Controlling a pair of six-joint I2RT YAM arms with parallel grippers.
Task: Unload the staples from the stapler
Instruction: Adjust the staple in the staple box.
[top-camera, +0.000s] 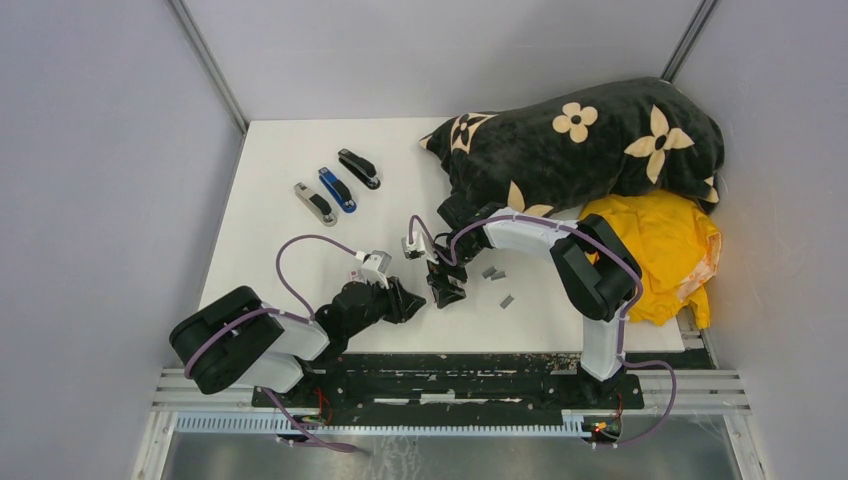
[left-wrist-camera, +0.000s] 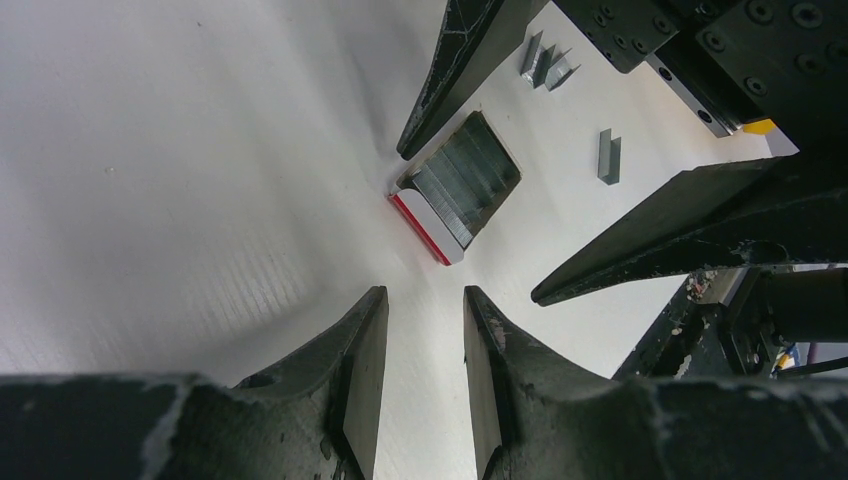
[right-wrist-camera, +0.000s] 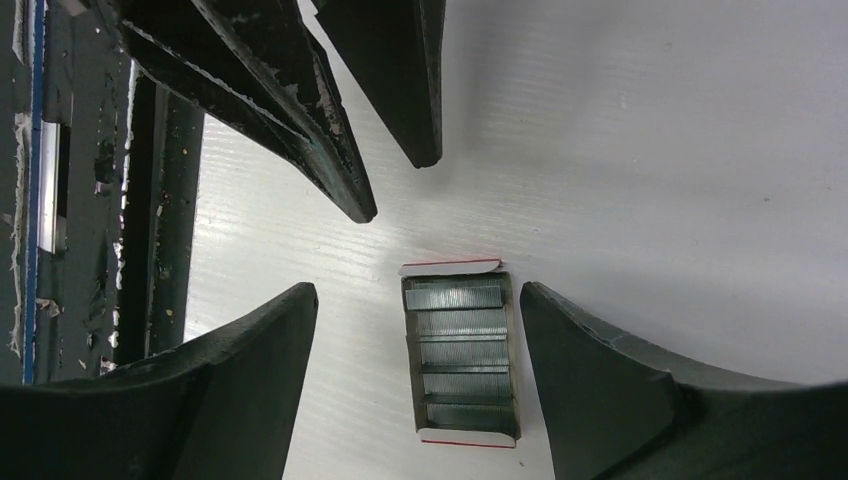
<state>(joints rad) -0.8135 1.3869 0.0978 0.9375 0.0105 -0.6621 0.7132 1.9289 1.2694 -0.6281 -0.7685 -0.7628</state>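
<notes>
Three staplers lie at the table's back left: a grey one (top-camera: 316, 203), a blue one (top-camera: 338, 189) and a black one (top-camera: 359, 168). Loose staples (top-camera: 492, 272) lie right of the grippers, with another strip (top-camera: 507, 300) nearer the front; the left wrist view shows them as a small cluster (left-wrist-camera: 545, 65) and a single strip (left-wrist-camera: 609, 157). My right gripper (right-wrist-camera: 418, 290) is open, straddling a small white-and-red box (right-wrist-camera: 460, 350) filled with grey strips, without touching it. My left gripper (left-wrist-camera: 425, 292) is open a little, empty, pointing at that box (left-wrist-camera: 460, 185).
A black flowered blanket (top-camera: 580, 145) fills the back right, with a yellow cloth (top-camera: 660, 250) in front of it. The two grippers' fingers come close together over the box. The table's front edge and black mounting rail (top-camera: 440, 365) lie just in front of the grippers.
</notes>
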